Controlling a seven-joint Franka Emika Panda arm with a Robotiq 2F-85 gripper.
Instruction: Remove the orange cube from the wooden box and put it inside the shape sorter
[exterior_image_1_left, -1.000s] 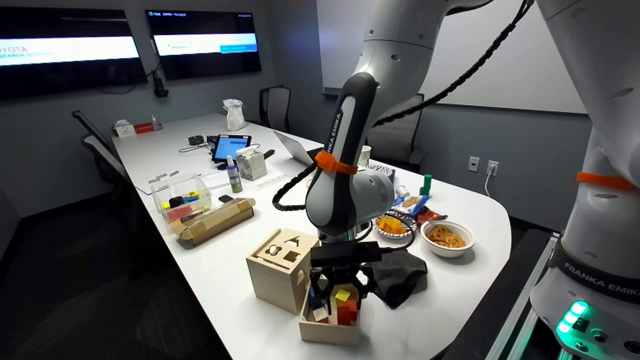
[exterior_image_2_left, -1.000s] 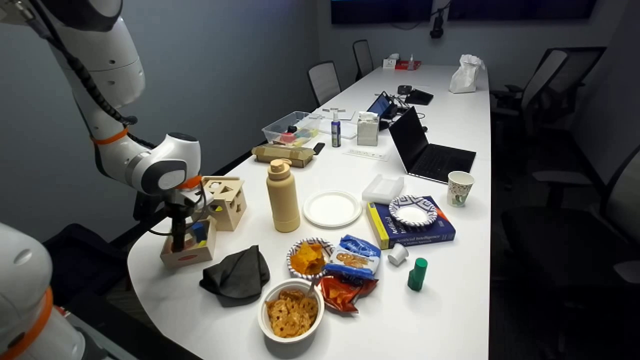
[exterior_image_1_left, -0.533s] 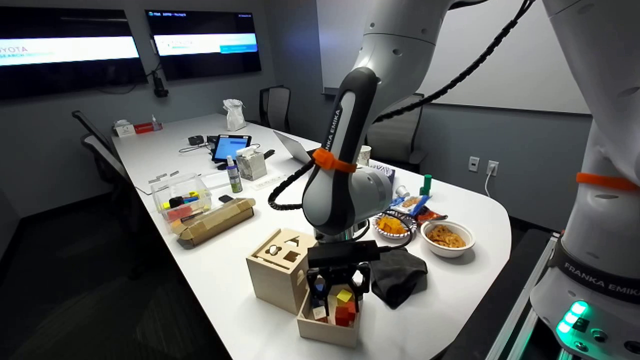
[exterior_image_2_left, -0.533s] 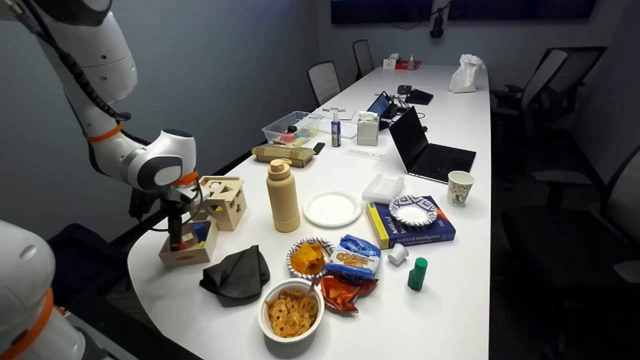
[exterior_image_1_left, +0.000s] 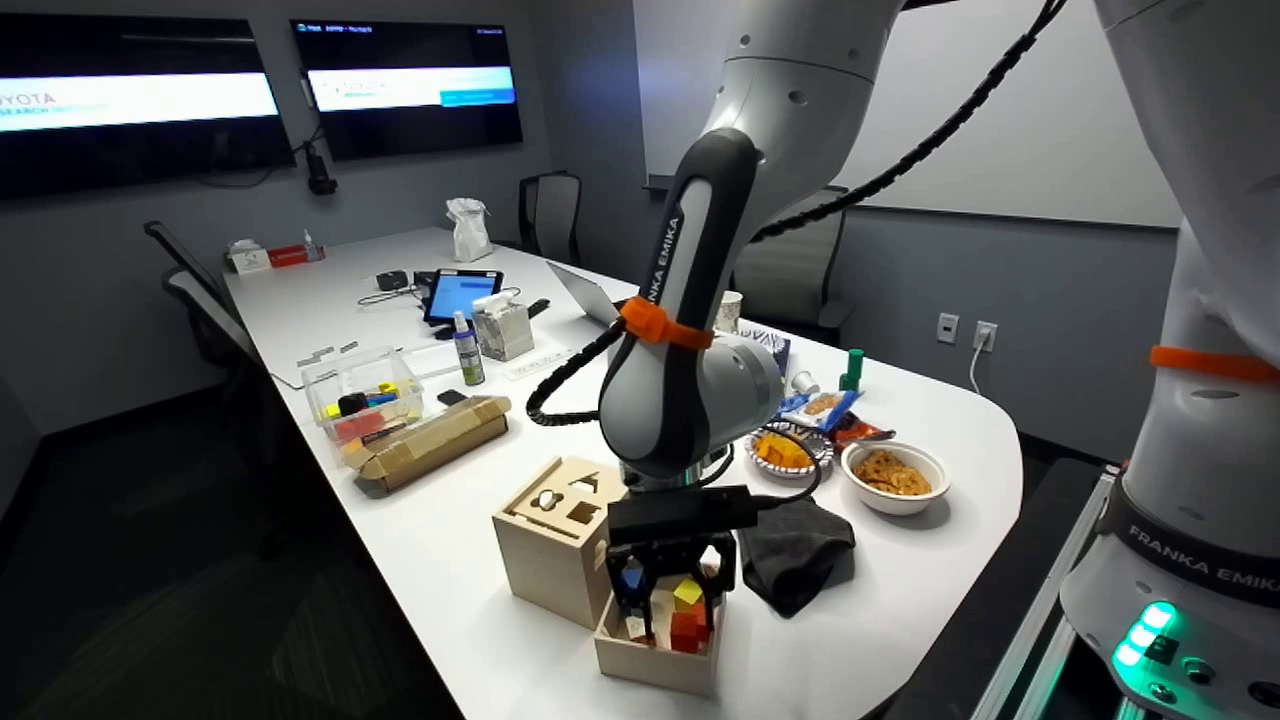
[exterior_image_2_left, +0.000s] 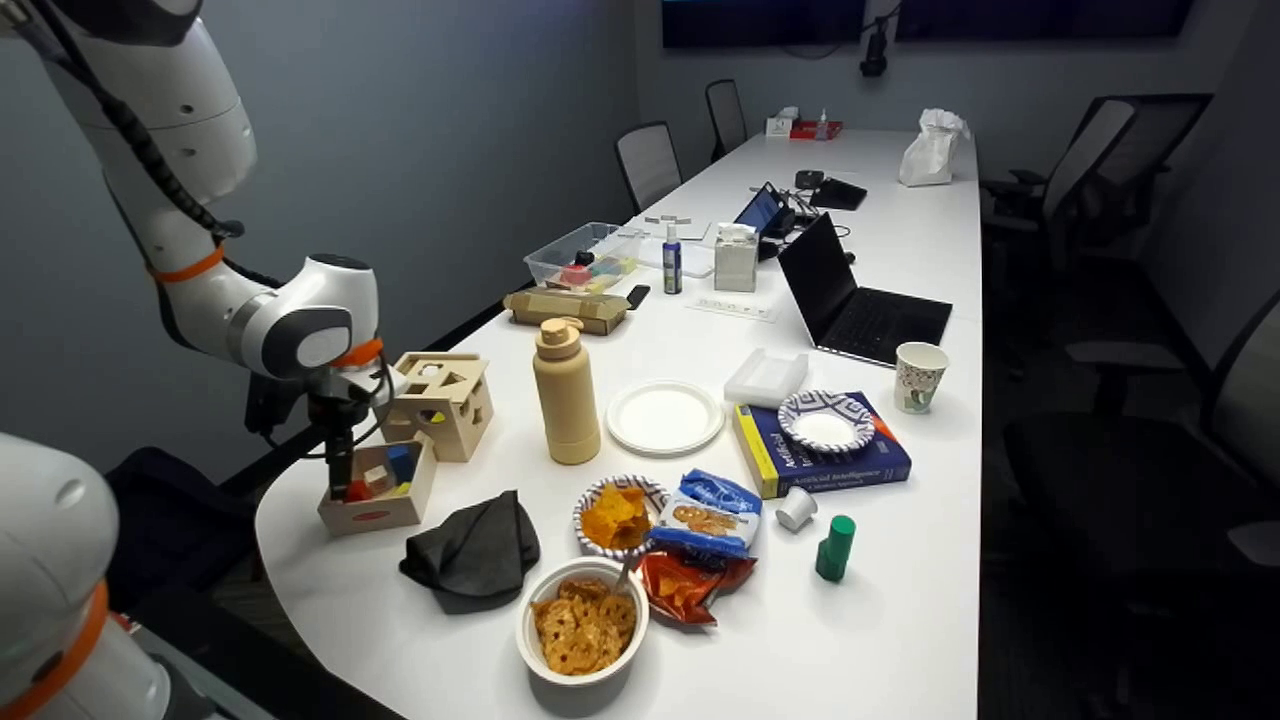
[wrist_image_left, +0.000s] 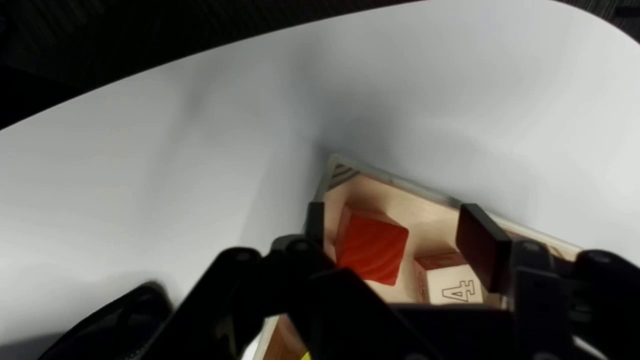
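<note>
The orange cube (wrist_image_left: 375, 252) was seen inside the wooden box (exterior_image_1_left: 655, 668), near a corner, its upper face a strong reddish orange and its sides paler. Whether the reddish patch (exterior_image_1_left: 700, 622) beside it in an exterior view belonged to a second block could not be told. The Robotiq gripper (wrist_image_left: 395, 232) was spread wide, a finger to either side of the cube, with nothing gripped; contact at the left in the wrist view could not be judged. One shape sorter (exterior_image_1_left: 550, 565) was counted, just far left of the box in an exterior view; in the box, one yellow block (exterior_image_1_left: 687, 592), one blue block (exterior_image_2_left: 401, 460) and one numbered block (wrist_image_left: 452, 285); on the table (exterior_image_2_left: 800, 640), two patterned bowls (exterior_image_2_left: 822, 433) and one tan bottle (exterior_image_2_left: 570, 410).
</note>
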